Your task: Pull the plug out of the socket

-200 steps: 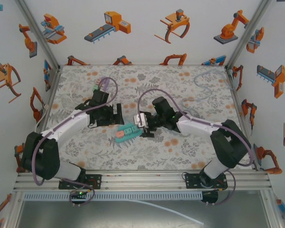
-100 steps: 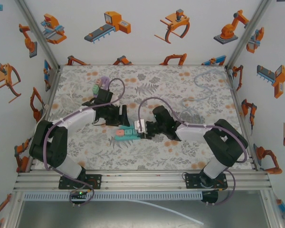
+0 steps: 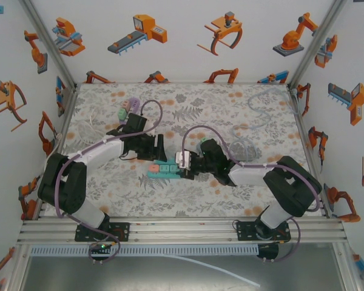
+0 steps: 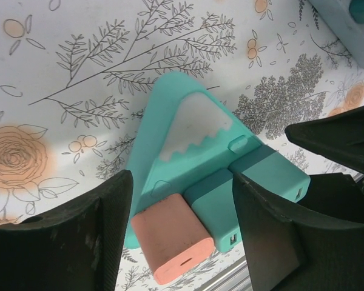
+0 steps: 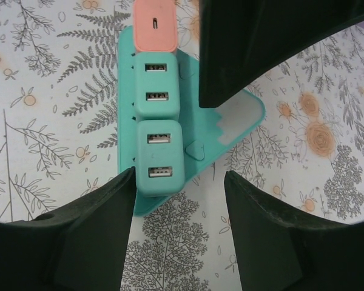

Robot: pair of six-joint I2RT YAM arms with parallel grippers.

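Note:
A teal triangular socket (image 3: 165,169) lies flat mid-table. Three plugs stand in a row along its near edge: a salmon plug (image 4: 173,239) at the left end, then two teal plugs (image 4: 215,206) (image 5: 161,157). My left gripper (image 4: 182,233) hangs over the socket's left end, open. Its fingers (image 4: 79,242) flank the salmon plug and the teal one beside it, with little room to spare. My right gripper (image 5: 179,200) sits low at the socket's right end, also open. Its left finger (image 5: 79,236) is close beside the end teal plug, and nothing is held.
A purple and green adapter (image 3: 127,109) lies at the back left. A pale cable (image 3: 261,100) loops at the back right. Both arms' purple cables arch above the table's middle. The two grippers are close together over the socket (image 5: 230,121).
The left gripper moved right and down over the socket's left end, and its jaws narrowed. The right gripper stayed at the socket's right end. The socket shifted slightly.

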